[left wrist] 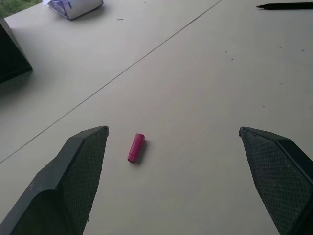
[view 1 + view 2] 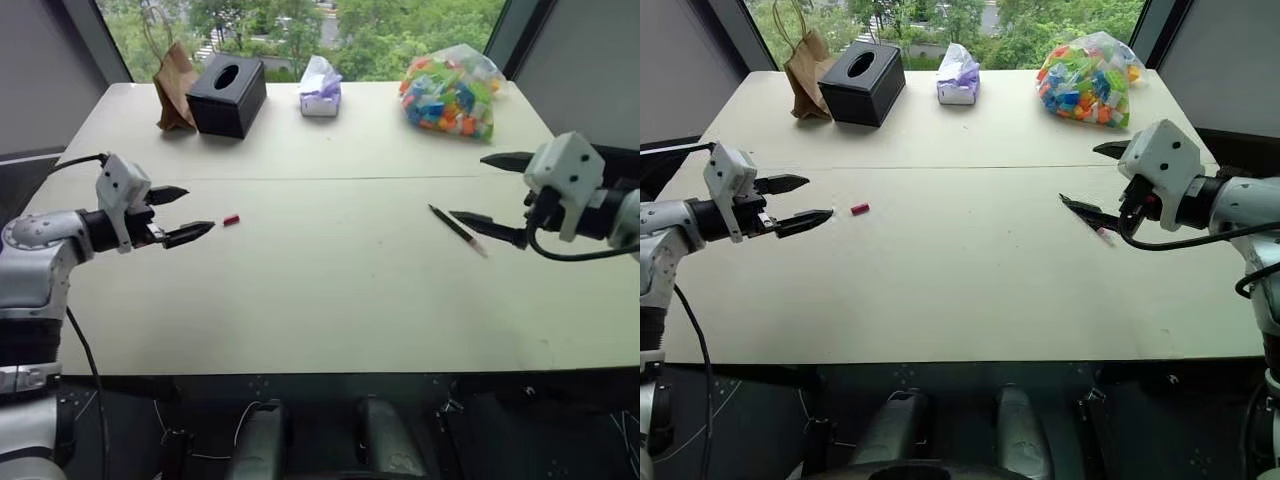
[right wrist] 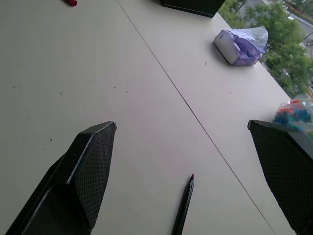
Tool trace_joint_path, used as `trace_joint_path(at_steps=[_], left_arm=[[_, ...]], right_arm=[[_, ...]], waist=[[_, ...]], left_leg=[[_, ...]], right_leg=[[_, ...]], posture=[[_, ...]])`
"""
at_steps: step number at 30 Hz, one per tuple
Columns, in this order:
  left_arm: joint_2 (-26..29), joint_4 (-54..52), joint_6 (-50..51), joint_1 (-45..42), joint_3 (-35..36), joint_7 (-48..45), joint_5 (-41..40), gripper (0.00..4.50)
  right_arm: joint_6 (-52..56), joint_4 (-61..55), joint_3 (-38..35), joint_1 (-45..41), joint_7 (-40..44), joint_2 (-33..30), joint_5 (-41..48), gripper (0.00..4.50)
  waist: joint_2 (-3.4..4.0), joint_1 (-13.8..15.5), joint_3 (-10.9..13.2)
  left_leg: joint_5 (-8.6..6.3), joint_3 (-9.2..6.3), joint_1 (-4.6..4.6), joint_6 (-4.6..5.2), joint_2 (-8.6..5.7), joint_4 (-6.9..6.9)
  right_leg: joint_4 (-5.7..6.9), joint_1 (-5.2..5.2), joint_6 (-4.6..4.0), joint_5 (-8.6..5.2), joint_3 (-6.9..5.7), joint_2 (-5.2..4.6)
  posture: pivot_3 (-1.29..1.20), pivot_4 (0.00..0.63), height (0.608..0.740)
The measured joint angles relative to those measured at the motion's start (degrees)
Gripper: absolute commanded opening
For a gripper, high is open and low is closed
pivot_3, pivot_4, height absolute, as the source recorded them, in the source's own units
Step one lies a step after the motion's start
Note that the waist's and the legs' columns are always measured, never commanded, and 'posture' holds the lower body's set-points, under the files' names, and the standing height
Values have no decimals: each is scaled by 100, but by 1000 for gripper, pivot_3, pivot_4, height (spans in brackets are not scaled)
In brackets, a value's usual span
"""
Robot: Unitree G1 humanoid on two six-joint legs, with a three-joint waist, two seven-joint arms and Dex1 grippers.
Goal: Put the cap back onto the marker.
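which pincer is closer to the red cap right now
Left. The left pincer hangs open just beside the cap, not touching it. The right pincer is across the table, open by the marker.

Table [image 2: 330, 300]: pale beige, plain, one thin dark seam line across. Cap [image 2: 231, 220]: pinkish red. Marker [image 2: 455, 229]: black barrel, reddish tip. Tissue box [image 2: 227, 95]: black. Paper bag [image 2: 175, 85]: brown. Tissue pack [image 2: 320, 90]: white and purple. Clear bag of blocks [image 2: 452, 92]: mixed red, green, blue, yellow, orange. Gripper fingers [image 1: 83, 166]: black, fine cross-hatched pads.
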Motion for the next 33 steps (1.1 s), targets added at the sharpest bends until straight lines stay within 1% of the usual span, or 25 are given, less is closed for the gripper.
trace_joint_path(at_steps=[9,27,31,33], left_arm=[[12,-171,224,41,-2,-56,-60,4477],[-116,-222,256,-94,-103,-31,-102,4477],[-179,-34,124,-108,-168,-21,-34,4477],[-274,238,-28,-129,-200,-2,32,4477]], right_arm=[[202,-144,149,-139,2,5,3,4466],[529,-408,154,-194,-164,53,70,4466],[610,-590,148,-101,-239,113,127,4466],[652,-628,130,-19,-289,165,156,4466]], waist=[[-1,4,2],[-1,2,2],[-1,5,2],[-1,6,2]], left_leg=[[0,-1,-5,0,0,-1],[0,0,-10,0,0,0],[0,0,-10,0,-1,0],[0,1,-10,0,-1,0]], right_leg=[[2,-9,1,1,6,-1],[7,-18,7,4,8,-1],[9,-19,7,5,7,-1],[9,-19,8,5,8,-1]], posture=[[0,150,740],[0,150,740],[0,150,740],[0,150,740]])
